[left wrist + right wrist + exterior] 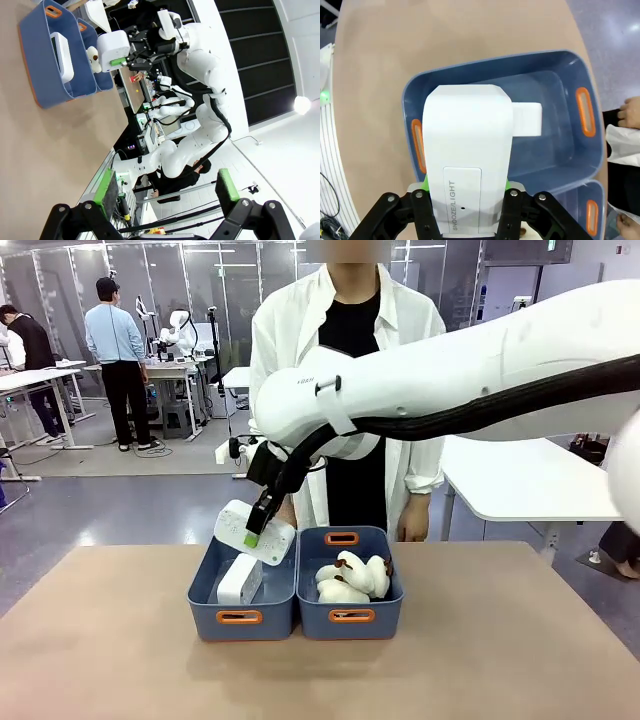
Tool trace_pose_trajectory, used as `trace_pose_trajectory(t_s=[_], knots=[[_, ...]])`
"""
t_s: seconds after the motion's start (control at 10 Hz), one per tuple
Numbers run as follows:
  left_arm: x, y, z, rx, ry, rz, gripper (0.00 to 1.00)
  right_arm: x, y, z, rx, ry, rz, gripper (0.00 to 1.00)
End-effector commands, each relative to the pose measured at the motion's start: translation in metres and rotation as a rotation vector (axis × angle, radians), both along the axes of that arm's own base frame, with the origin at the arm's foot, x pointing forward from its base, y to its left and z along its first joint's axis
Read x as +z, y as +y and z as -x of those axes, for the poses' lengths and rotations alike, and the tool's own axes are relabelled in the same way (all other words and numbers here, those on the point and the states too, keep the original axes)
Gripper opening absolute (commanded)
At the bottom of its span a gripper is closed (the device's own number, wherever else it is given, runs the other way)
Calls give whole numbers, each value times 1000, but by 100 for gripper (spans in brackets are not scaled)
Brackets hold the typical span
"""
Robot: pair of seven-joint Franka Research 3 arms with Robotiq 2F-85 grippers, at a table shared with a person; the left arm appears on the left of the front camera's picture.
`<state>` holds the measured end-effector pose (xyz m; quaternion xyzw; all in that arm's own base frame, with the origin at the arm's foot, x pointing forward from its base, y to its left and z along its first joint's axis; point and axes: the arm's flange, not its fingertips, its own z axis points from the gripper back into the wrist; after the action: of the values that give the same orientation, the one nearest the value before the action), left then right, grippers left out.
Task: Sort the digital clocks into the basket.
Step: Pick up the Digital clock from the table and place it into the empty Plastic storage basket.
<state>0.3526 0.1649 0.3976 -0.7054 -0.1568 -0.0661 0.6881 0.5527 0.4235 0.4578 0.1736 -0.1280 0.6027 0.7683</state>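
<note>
**Second clock poised over the left bin**

One digital clock (236, 521) is held tilted just left of centre in the front view, over the far rim of the basket (205, 618). It is clamped across its thickness by the right gripper (253, 535), whose green pads are pressed on it. In the right wrist view the print on its near end is readable. It is judged to be kept above the opening so that it can be lowered inside and not onto the rim.

The other clock (240, 582) is already lying in the basket, propped on edge. In the right wrist view bare floor is left beside it, so room for a second block is judged sufficient.

The neighbouring bin (385, 620), touching the basket on its right, is taken up by plush toys (352, 577), which marks it as the wrong destination.

At the bottom of the left wrist view the left gripper (167, 185) is spread wide with nothing between its pads. It is parked well apart from both bins, presumably to leave the working space free.
</note>
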Motion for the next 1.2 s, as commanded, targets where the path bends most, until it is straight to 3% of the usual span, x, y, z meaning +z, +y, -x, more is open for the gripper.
trace_pose_trajectory(t_s=[0.0,0.5,0.6,0.7,0.8,1.1], knots=[[2,1,-3,4,-8,0,100,-15,10,-14,5,21,37,50],[2,1,-3,4,-8,0,100,-54,8,-28,-4,65,56,50],[2,1,-3,4,-8,0,100,-55,7,-27,-14,70,51,70],[2,1,-3,4,-8,0,100,-54,7,-26,-17,66,41,78],[2,1,-3,4,-8,0,100,-51,7,-22,-12,63,47,98],[2,1,-3,4,-8,0,100,-48,2,-18,-8,48,33,100]])
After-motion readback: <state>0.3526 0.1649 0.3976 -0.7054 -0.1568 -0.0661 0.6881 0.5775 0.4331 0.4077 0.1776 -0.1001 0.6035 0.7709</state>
